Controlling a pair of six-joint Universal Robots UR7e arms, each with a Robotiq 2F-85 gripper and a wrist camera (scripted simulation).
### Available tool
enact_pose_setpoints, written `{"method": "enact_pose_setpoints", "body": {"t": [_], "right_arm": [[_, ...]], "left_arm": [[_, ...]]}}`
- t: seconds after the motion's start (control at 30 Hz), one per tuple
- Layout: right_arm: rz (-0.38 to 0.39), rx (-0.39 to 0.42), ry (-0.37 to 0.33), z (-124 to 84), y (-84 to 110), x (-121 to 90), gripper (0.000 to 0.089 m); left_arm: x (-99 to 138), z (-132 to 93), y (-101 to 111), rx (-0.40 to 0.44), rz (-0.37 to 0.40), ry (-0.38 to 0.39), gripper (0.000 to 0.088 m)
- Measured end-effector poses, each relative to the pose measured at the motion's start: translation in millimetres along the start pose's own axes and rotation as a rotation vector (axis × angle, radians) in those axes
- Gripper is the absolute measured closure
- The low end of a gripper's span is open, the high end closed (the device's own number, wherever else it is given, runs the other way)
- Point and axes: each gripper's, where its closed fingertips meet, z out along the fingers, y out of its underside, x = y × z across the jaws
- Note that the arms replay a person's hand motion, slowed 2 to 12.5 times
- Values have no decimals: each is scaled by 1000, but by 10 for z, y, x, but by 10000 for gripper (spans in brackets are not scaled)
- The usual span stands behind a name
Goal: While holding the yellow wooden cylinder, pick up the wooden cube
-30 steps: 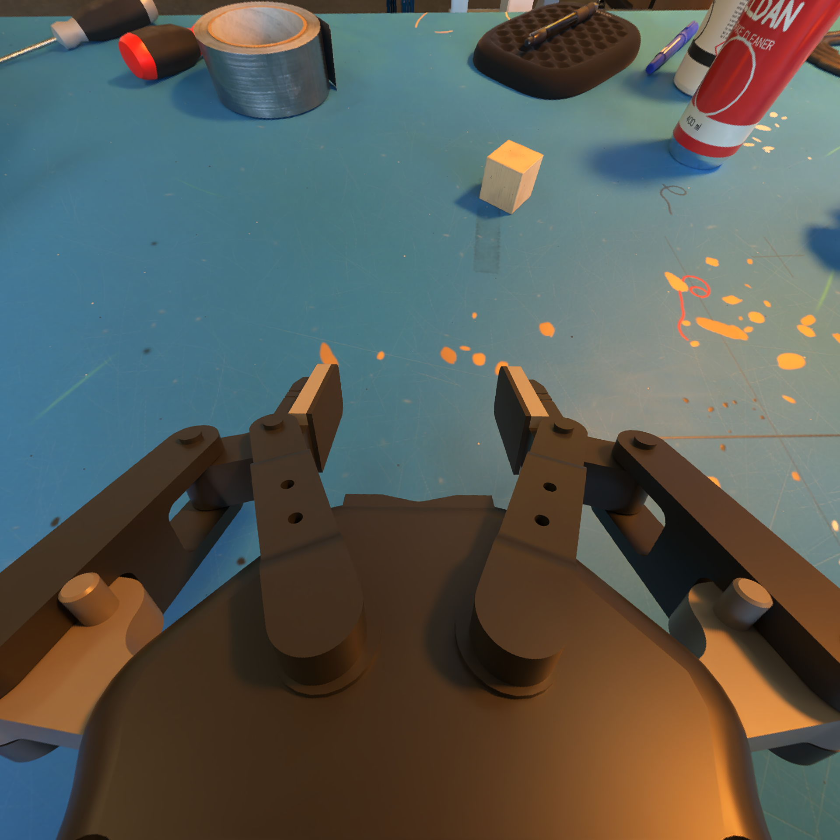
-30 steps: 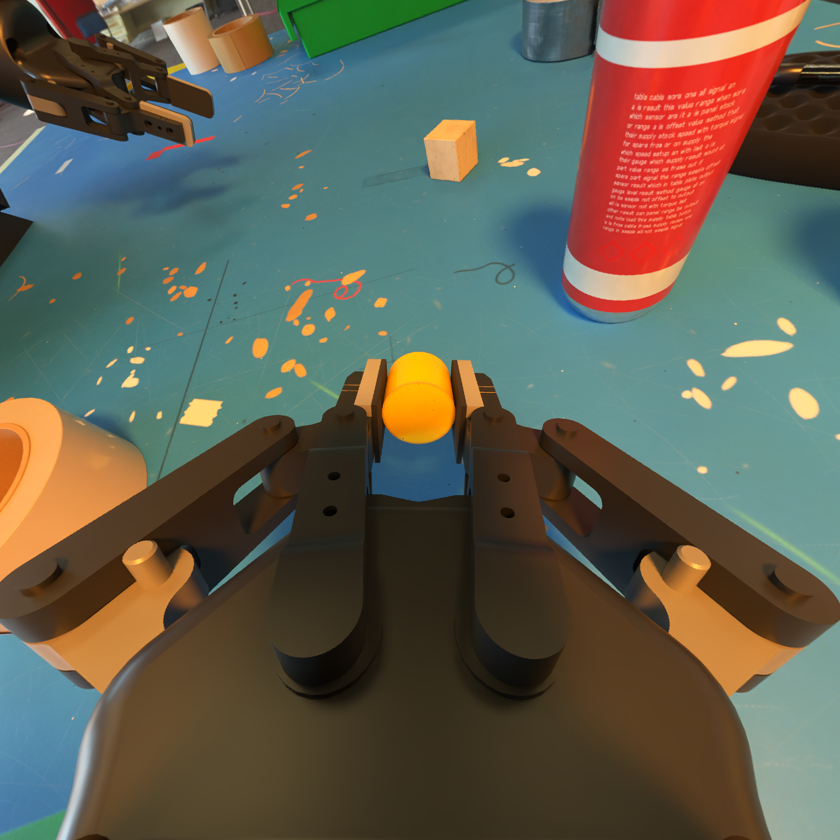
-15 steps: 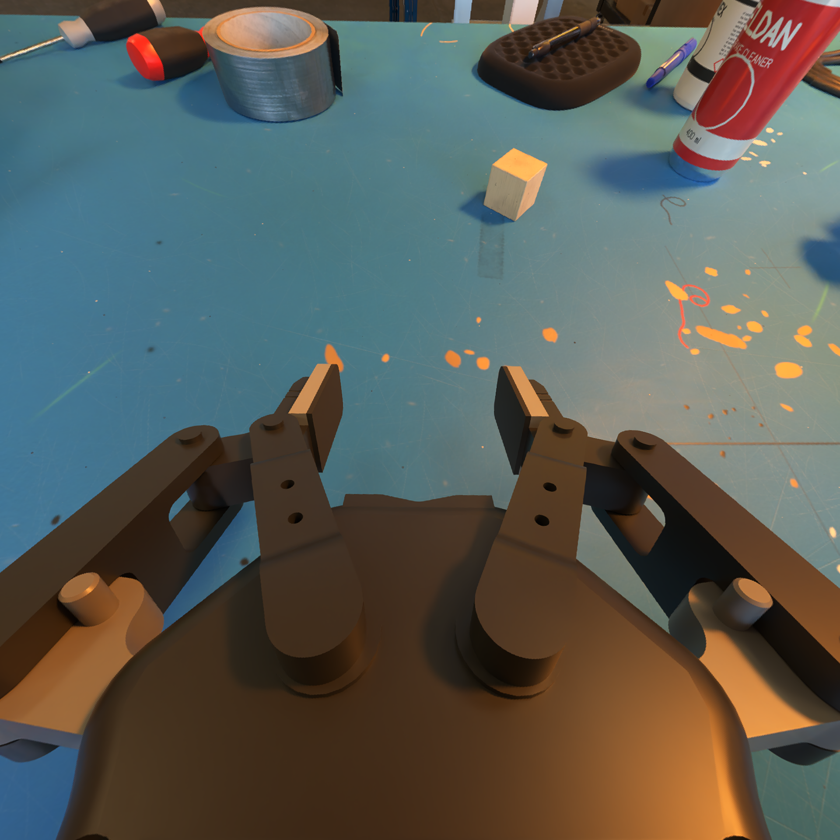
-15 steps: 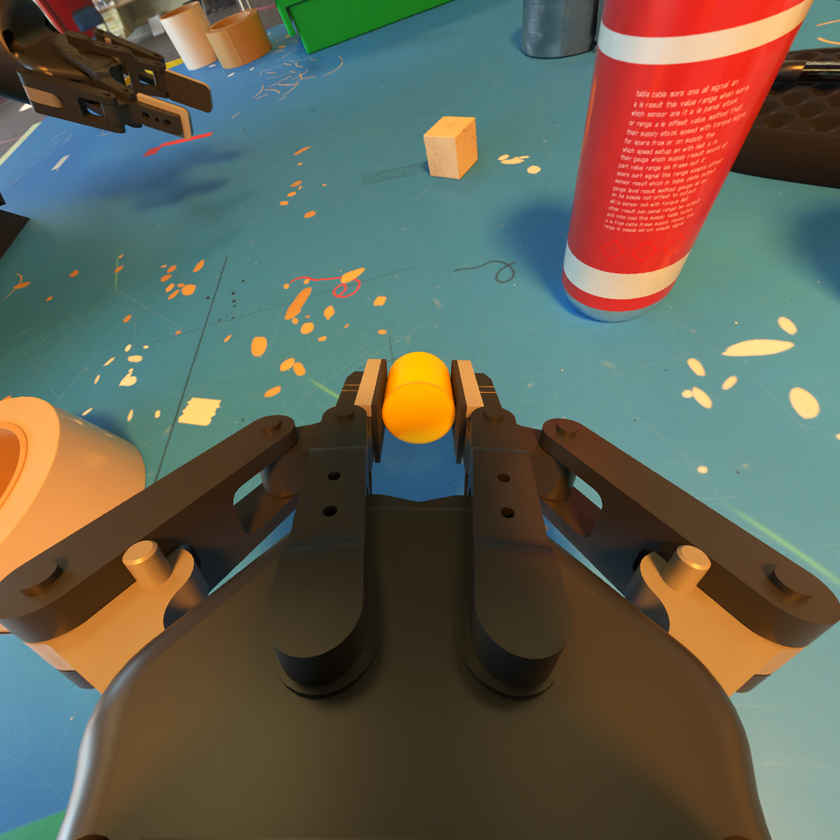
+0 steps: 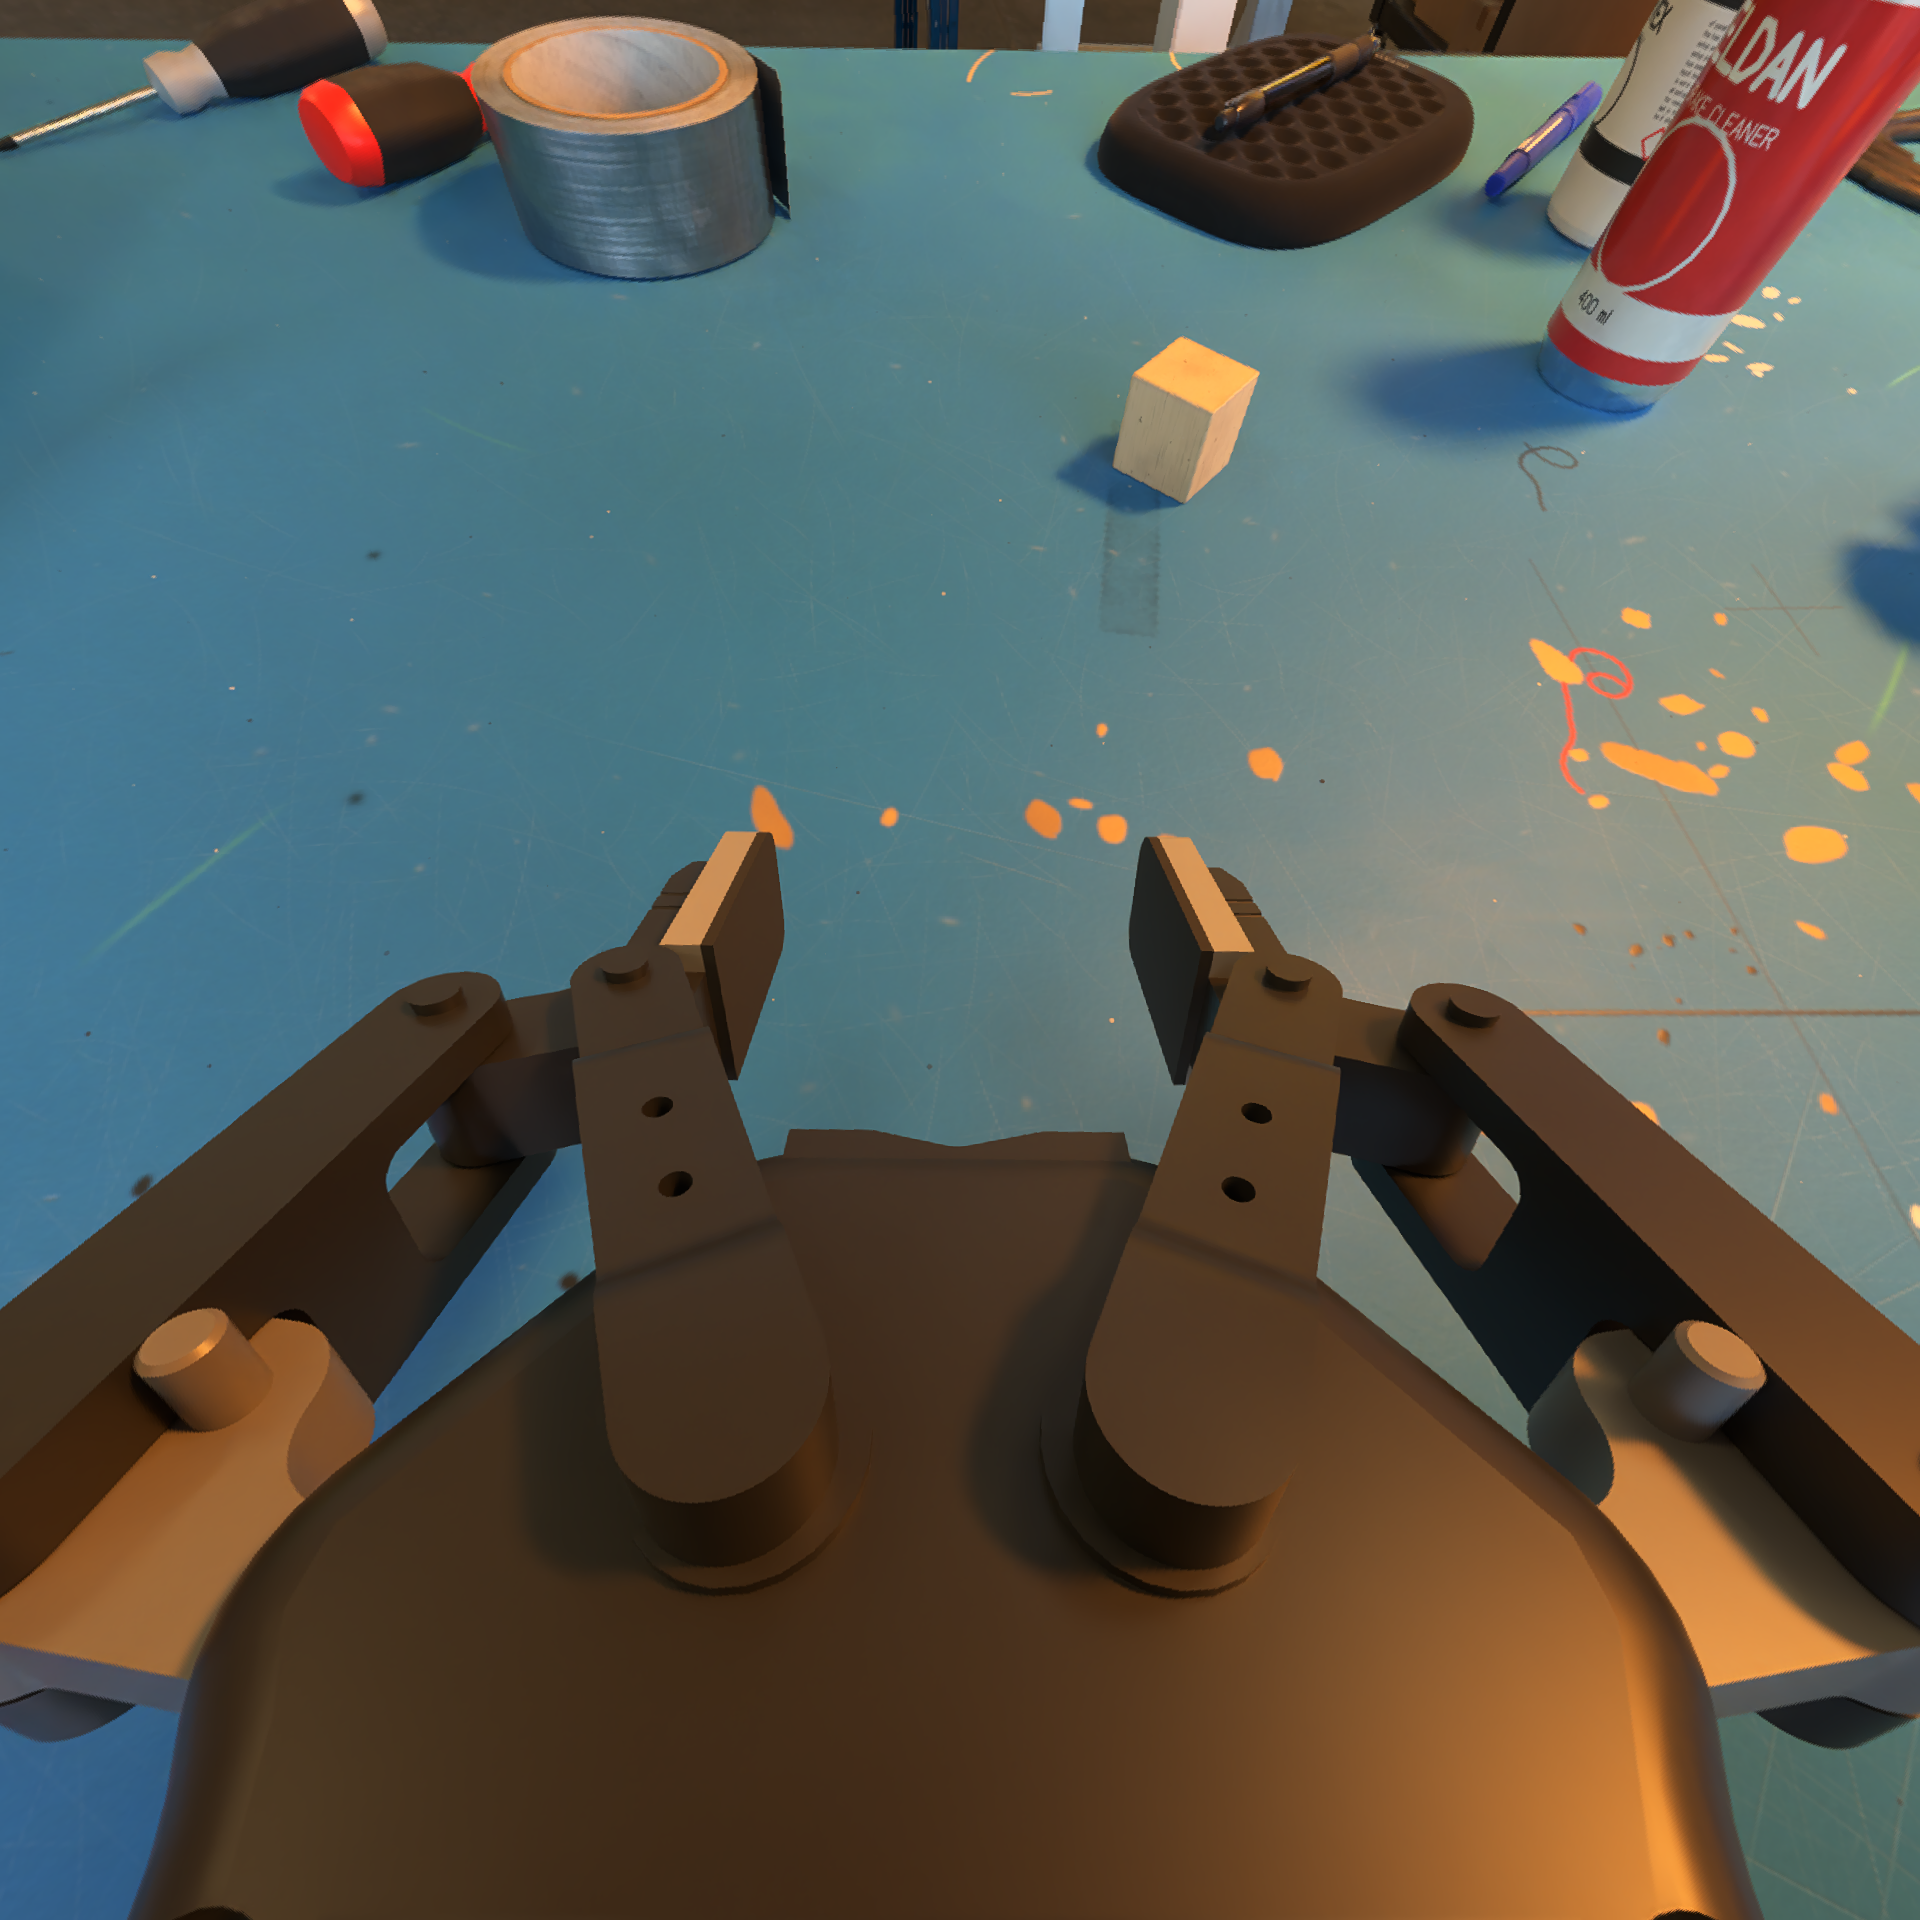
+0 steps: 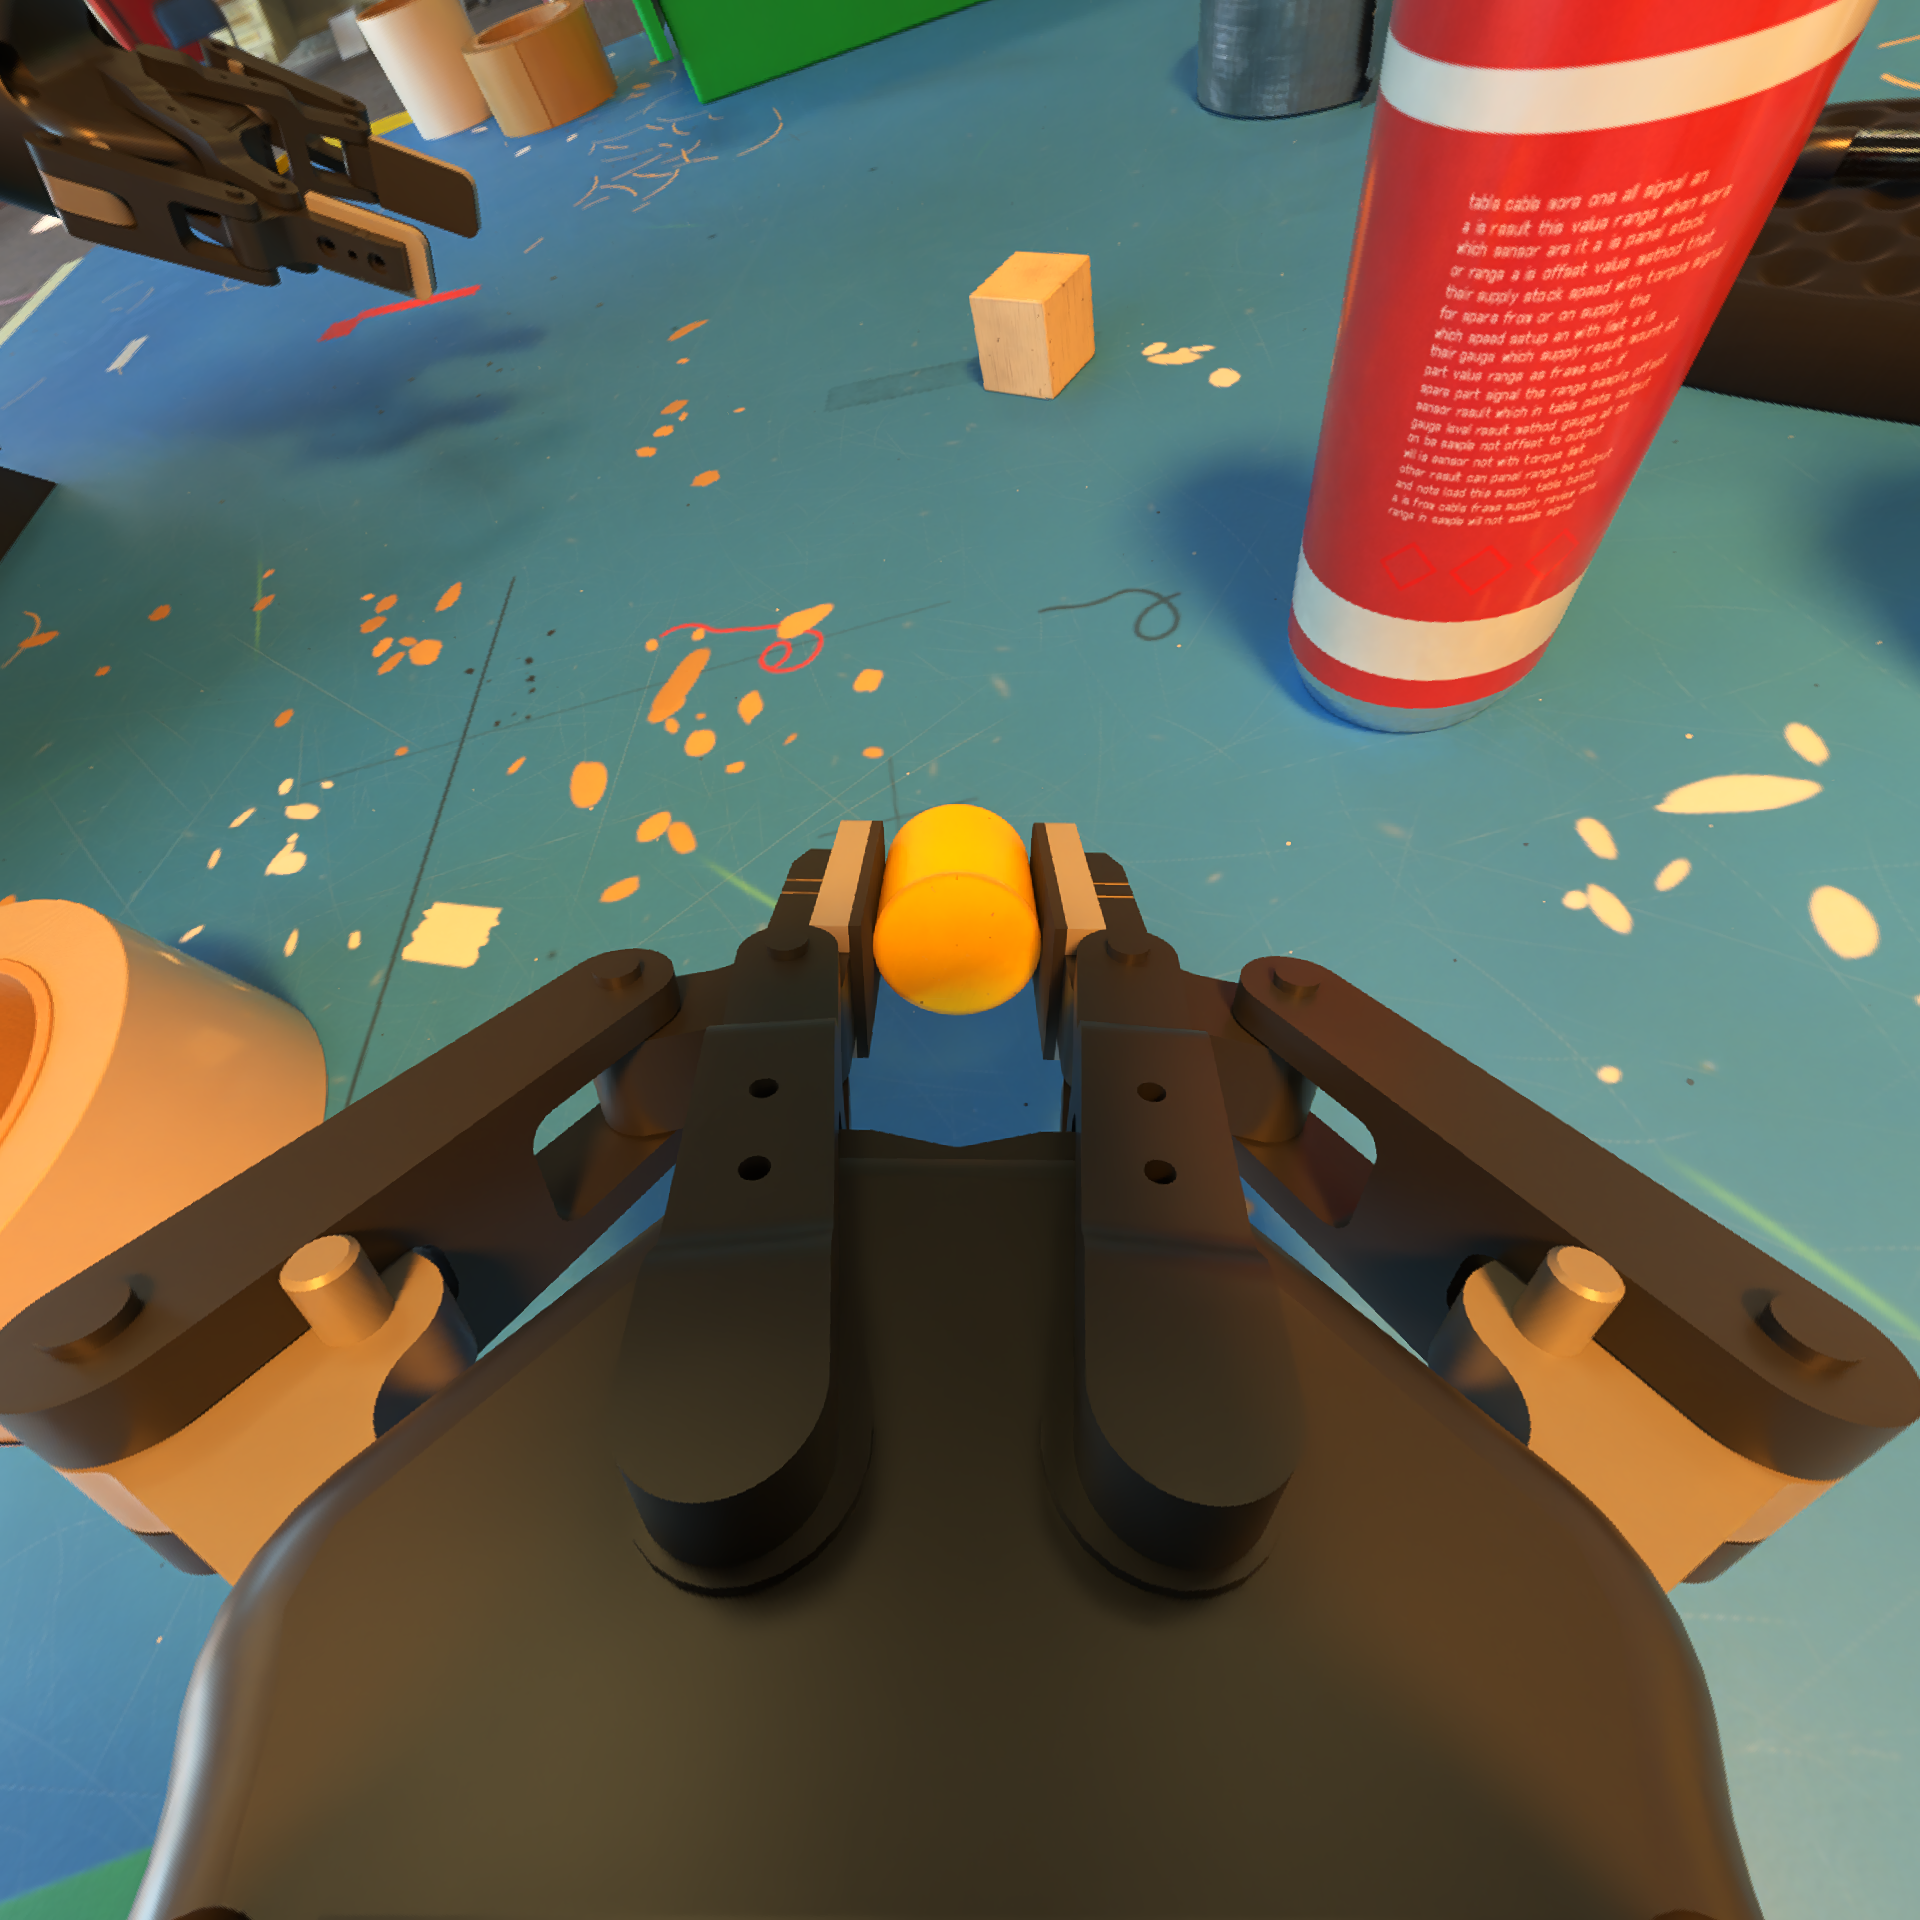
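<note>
Grip of the right gripper (image 6: 956, 914) is closed on the yellow wooden cylinder (image 6: 956, 909): both pads press its round sides, axis pointing back toward the camera, and it hangs above the blue table (image 6: 1039, 1039). Probably it is kept low and quiet there so the other arm has free room.

Left gripper (image 5: 954, 935) has its jaws spread wide w/ nothing between them, and it hovers over the table, well apart from the wooden cube (image 5: 1184, 418). Opening looks wider than the cube, so I judge it is prepared for the approach; the pick-up is not yet done.

Cube stands on the table, ahead of the left gripper and slightly to its right, one corner turned toward it. So the wrist may need some rotation to meet flat faces, imo.

Beyond the cube, to the right, stands a red spray can (image 5: 1704, 208). Beyond it to the left is a roll of grey tape (image 5: 634, 145), and behind it a dark foam pad (image 5: 1288, 145) w/ a pen on top. All are far enough from the cube to not disturb the grasp.
</note>
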Motion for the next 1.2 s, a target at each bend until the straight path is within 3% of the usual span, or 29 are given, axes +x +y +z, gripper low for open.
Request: {"method": "enact_pose_setpoints", "body": {"t": [1.2], "right_arm": [[5, 5, -1, -4, -6, 4, 644]], "left_arm": [[70, -58, -75, 28, -12, 25, 281]]}}
